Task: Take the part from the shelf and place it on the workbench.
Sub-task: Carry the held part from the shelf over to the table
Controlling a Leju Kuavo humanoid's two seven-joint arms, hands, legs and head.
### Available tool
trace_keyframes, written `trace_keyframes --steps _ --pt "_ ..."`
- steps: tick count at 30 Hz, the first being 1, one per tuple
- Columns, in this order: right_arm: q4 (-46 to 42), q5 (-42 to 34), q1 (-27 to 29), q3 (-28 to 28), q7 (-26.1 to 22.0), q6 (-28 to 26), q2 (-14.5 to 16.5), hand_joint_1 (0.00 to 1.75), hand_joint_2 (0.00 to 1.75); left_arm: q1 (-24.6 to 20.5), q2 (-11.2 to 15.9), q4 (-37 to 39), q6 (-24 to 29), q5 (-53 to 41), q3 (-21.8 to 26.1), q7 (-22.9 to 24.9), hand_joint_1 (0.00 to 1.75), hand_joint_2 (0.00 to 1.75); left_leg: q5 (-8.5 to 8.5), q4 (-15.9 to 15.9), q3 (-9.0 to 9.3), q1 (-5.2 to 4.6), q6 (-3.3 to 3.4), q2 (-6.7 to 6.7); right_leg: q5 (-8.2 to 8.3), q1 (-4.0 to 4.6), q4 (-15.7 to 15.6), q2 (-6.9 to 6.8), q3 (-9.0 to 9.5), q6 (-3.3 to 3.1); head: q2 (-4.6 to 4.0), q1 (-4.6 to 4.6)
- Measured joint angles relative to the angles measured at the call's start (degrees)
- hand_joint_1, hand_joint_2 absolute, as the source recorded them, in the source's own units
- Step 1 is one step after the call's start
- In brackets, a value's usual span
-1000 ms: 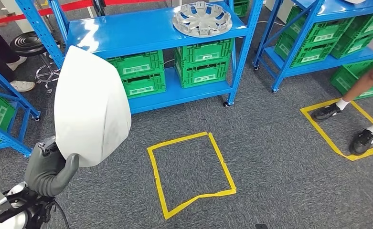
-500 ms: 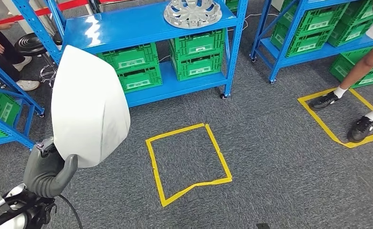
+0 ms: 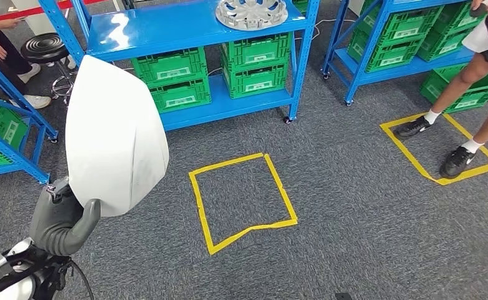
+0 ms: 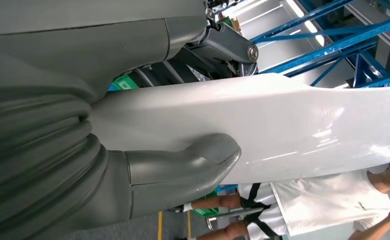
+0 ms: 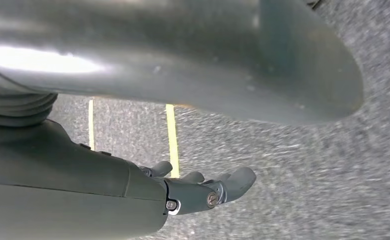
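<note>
Left hand: the robot's left hand (image 3: 63, 219) is gripping a large white part (image 3: 115, 137), its thick grey thumb (image 4: 202, 157) pressing flat against one smooth face while the darker fingers are wrapping the other side.
Part position: the white part is standing upright above the left hand, low on the robot's left side, in the air over the grey carpet (image 3: 366, 212) and not touching any shelf.
Right hand: the right hand (image 5: 202, 187) is hanging over the carpet with its fingers spread apart and nothing in it.
Floor markings: a yellow tape outline (image 3: 241, 200) is lying on the carpet just right of the held part; a second tape outline (image 3: 441, 147) is lying further right.
Shelving: a blue shelf unit (image 3: 185, 31) is standing ahead, carrying a silver wheel cover (image 3: 252, 12) on its upper level and green crates (image 3: 222, 72) below.
People: a person's legs and dark shoes (image 3: 441, 144) are standing in the second outline; another person (image 3: 4, 47) is sitting at the far left beside a black stool (image 3: 44, 47).
</note>
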Motion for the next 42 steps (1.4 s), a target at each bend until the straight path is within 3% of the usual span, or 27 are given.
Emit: trace_keyframes --steps 1,3,5,7,8,11,12,13,14,16,18,19,20,22,23,26,27,28,30,31,32,34,35,36,38,40,42 --pt "0.0 0.0 -0.1 0.0 0.0 0.0 0.1 0.00 0.00 0.1 0.0 0.0 0.0 0.0 0.0 -0.1 1.75 1.75 0.34 0.8 -1.24 0.25 -0.43 -0.02 0.47 -0.37 -3.3 0.03 2.66 0.52 0.00 0.09" --pt "0.0 -0.1 -0.3 0.0 0.0 -0.1 0.1 0.00 0.00 0.1 0.1 -0.1 0.0 0.0 0.1 -0.2 1.75 1.75 0.96 2.5 -3.12 0.38 -1.33 -0.06 -0.83 -0.59 -9.9 0.20 7.03 0.33 0.00 0.24" --pt "0.0 -0.2 -0.4 0.0 0.1 -0.1 0.1 0.00 0.00 0.0 0.2 -0.1 -0.1 0.0 0.1 -0.3 1.75 1.75 1.85 2.8 -3.67 0.36 -2.13 -0.08 -1.92 -0.24 -11.9 0.27 7.66 -1.05 0.00 0.31" --pt "0.0 -0.3 -0.4 0.0 0.1 -0.1 0.2 0.00 0.00 -0.1 0.4 0.1 -0.2 0.1 0.2 -0.3 1.75 1.75 1.98 2.8 -3.93 0.57 -2.83 -0.12 -0.91 -0.22 -11.6 0.03 6.61 -2.25 0.00 0.30" --pt "0.0 -0.4 -0.4 0.0 0.1 -0.1 0.2 0.00 0.00 -0.1 0.5 0.2 -0.2 0.1 0.2 -0.2 1.75 1.75 0.42 3.6 -4.26 0.66 -3.09 -0.17 -0.21 -0.22 -11.7 -0.07 5.96 -2.78 0.00 0.31" --pt "0.0 -0.5 -0.5 0.0 0.1 -0.1 0.1 0.00 0.00 -0.5 0.9 0.5 -0.2 0.4 0.2 -0.1 1.75 1.75 -8.45 12.0 -5.81 0.69 -3.44 -0.39 2.12 0.02 -11.7 -0.22 3.47 -3.65 0.00 0.29" --pt "0.0 -0.6 -0.5 0.0 0.1 -0.1 0.1 0.00 0.00 -0.6 1.0 0.6 -0.2 0.5 0.2 -0.1 1.75 1.75 -9.97 15.2 -5.96 0.67 -3.38 -0.44 2.93 0.21 -11.6 -0.23 2.50 -3.75 0.00 0.27" --pt "0.0 -0.7 -0.5 0.0 0.1 -0.1 0.1 0.00 0.00 -0.6 1.1 0.8 -0.2 0.6 0.2 -0.1 1.75 1.75 -10.14 17.4 -5.59 0.61 -3.20 -0.47 3.74 0.40 -11.6 -0.24 1.53 -3.80 0.00 0.29" --pt "0.0 -0.8 -0.5 0.0 0.1 -0.1 0.2 0.00 0.00 -0.7 1.1 0.9 -0.2 0.7 0.1 -0.1 1.75 1.75 -9.07 17.9 -4.41 0.48 -2.87 -0.50 4.55 0.61 -11.6 -0.25 0.48 -3.82 0.00 0.28" --pt "0.0 -1.0 -0.5 0.0 0.1 -0.1 0.3 0.00 0.00 -1.1 1.1 1.1 -0.2 0.8 0.1 0.0 1.75 1.75 -6.69 13.1 0.66 -0.11 -1.60 -0.63 6.07 0.90 -11.6 -0.25 -1.24 -3.80 0.00 0.29" --pt "0.0 -1.2 -0.6 -0.1 0.1 -0.1 0.6 0.00 0.00 -1.9 1.1 1.1 -0.3 0.8 0.0 0.2 1.75 1.75 -7.57 4.4 7.13 -0.86 -0.34 -0.70 7.45 1.08 -11.7 -0.25 -2.19 -3.49 0.00 0.31" --pt "0.0 -1.2 -0.6 -0.1 0.1 -0.1 0.7 0.00 0.00 -2.3 1.1 1.1 -0.3 0.9 0.0 0.4 1.75 1.75 -8.37 1.4 9.02 -1.18 0.00 -0.73 8.13 0.97 -11.9 -0.27 -2.32 -3.21 0.00 0.29" --pt "0.0 -1.3 -0.7 -0.2 0.1 -0.1 0.7 0.00 0.00 -2.5 1.1 1.1 -0.3 0.9 0.0 0.5 1.75 1.75 -8.68 -0.2 9.68 -1.40 0.08 -0.71 8.84 0.88 -12.2 -0.28 -2.36 -2.83 0.00 0.19" --pt "0.0 -1.4 -0.6 -0.4 0.1 0.0 0.8 0.00 0.00 -2.8 1.0 1.2 -0.4 0.9 -0.1 0.9 1.75 1.75 -7.22 -1.1 8.90 -1.37 0.48 -0.56 9.65 0.73 -12.8 -0.17 -2.54 -2.05 0.00 -0.01" --pt "0.0 -1.4 -0.5 -0.4 0.1 0.0 0.8 0.00 0.00 -3.0 0.8 1.3 -0.4 1.0 -0.1 1.0 1.75 1.75 -6.31 -1.5 8.30 -1.19 0.82 -0.43 8.49 0.76 -12.2 -0.06 -2.87 -1.76 0.00 -0.05" --pt "0.0 -1.3 -0.5 -0.4 -0.3 0.5 0.9 0.00 0.00 -3.3 0.4 1.6 -0.8 1.9 -0.2 1.2 1.75 1.75 -3.90 -1.9 5.57 -0.83 1.47 -0.30 -0.12 0.73 -4.4 0.12 -4.71 -1.17 0.00 0.05" --pt "0.0 -1.2 -0.5 -0.4 -0.5 0.8 0.8 0.00 0.00 -3.3 0.3 1.7 -1.1 2.3 -0.3 1.2 1.75 1.75 -3.12 -1.8 4.58 -0.82 1.45 -0.26 -1.65 0.71 -0.5 0.12 -5.29 -0.97 0.00 0.06" --pt "0.0 -1.1 -0.5 -0.4 -0.8 1.0 0.8 0.00 0.00 -3.3 0.2 1.9 -1.2 2.5 -0.3 1.2 1.75 1.75 -2.30 -1.7 3.57 -0.80 1.34 -0.34 -1.36 0.68 2.7 0.12 -5.58 -0.83 0.00 0.06" --pt "0.0 -0.9 -0.4 -0.4 -1.3 1.4 0.7 0.00 0.00 -3.3 0.1 2.2 -1.3 2.7 -0.3 1.2 1.75 1.75 -0.74 -1.1 1.36 -0.66 0.83 -0.73 2.61 0.61 5.0 0.22 -4.23 -0.71 0.00 0.05" --pt "0.0 -0.9 -0.4 -0.4 -1.5 1.6 0.7 0.00 0.00 -3.3 0.1 2.3 -1.3 2.7 -0.3 1.3 1.75 1.75 -0.13 -0.6 0.21 -0.55 0.51 -1.08 4.03 0.53 3.0 0.68 -1.94 -0.74 0.00 0.06" --pt "0.0 -0.9 -0.3 -0.4 -1.6 1.8 0.7 0.00 0.00 -3.3 0.1 2.3 -1.3 2.7 -0.3 1.3 1.75 1.75 0.33 0.0 -0.88 -0.53 0.22 -1.37 3.83 0.48 -1.0 1.56 1.47 -0.82 0.00 0.06" --pt "0.0 -0.9 -0.1 -0.4 -1.9 2.0 0.6 0.00 0.00 -3.4 0.1 2.4 -1.4 2.6 -0.4 1.4 1.75 1.75 1.02 1.4 -2.52 -0.64 -0.38 -2.06 0.00 0.40 -9.7 3.10 7.65 -1.42 0.00 0.02" --pt "0.0 -0.9 -0.1 -0.4 -2.0 2.1 0.6 0.00 0.00 -3.4 0.1 2.5 -1.4 2.5 -0.4 1.5 1.75 1.75 1.41 1.8 -2.99 -0.72 -0.68 -2.51 -1.66 0.47 -12.3 3.24 9.21 -1.83 0.00 -0.01" --pt "0.0 -0.9 0.0 -0.4 -2.1 2.2 0.6 0.00 0.00 -3.4 0.1 2.6 -1.5 2.4 -0.4 1.6 1.75 1.75 1.84 1.9 -3.26 -0.69 -1.01 -3.01 -2.41 0.47 -13.3 2.74 9.53 -2.32 0.00 -0.04" --pt "0.0 -1.0 0.0 -0.4 -2.0 2.3 0.7 0.00 0.00 -3.3 0.1 2.8 -1.7 2.2 -0.5 1.8 1.75 1.75 1.63 2.3 -3.82 -0.49 -1.58 -3.22 -1.96 0.40 -13.3 1.35 9.19 -3.17 0.00 -0.09" --pt "0.0 -1.1 0.1 -0.5 -1.7 2.4 0.6 0.00 0.00 -3.3 0.1 3.2 -2.0 2.1 -0.7 2.0 1.75 1.75 -2.01 6.1 -5.30 -0.24 -2.24 -2.13 -1.25 0.27 -13.3 0.01 8.61 -3.81 0.00 -0.26" --pt "0.0 -1.2 0.2 -0.5 -1.5 2.6 0.5 0.00 0.00 -3.4 0.1 3.5 -2.3 2.1 -0.8 2.1 1.75 1.75 -6.43 13.1 -7.36 0.04 -2.89 -1.23 -0.63 0.29 -13.3 -1.21 7.85 -3.98 0.00 -0.39"
